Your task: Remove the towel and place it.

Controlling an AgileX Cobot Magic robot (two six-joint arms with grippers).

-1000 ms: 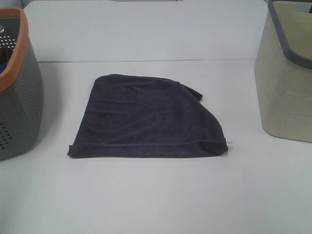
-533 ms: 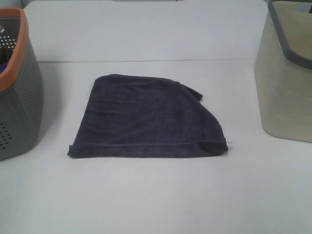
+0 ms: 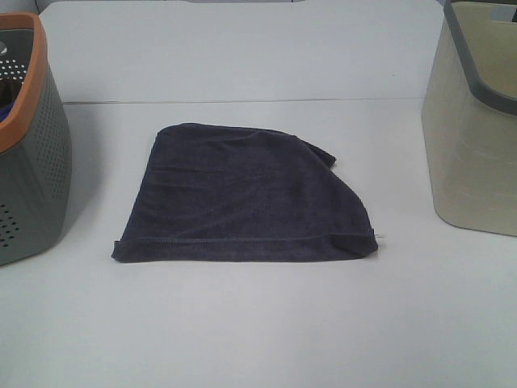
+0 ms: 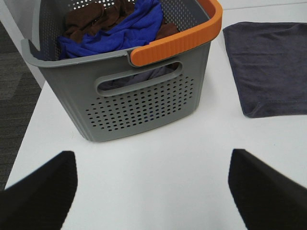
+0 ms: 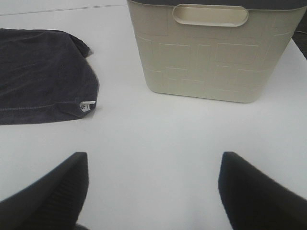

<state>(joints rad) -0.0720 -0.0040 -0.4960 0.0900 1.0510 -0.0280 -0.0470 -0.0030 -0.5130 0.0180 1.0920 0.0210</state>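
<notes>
A dark navy-grey terry towel, folded flat with a stitched hem along its near edge, lies in the middle of the white counter. It sits between a grey perforated plastic basket with an orange rim, which holds blue and brown cloth, and a beige plastic bin with a grey rim. The left gripper's fingers and the right gripper's fingers are spread wide above bare counter, holding nothing.
</notes>
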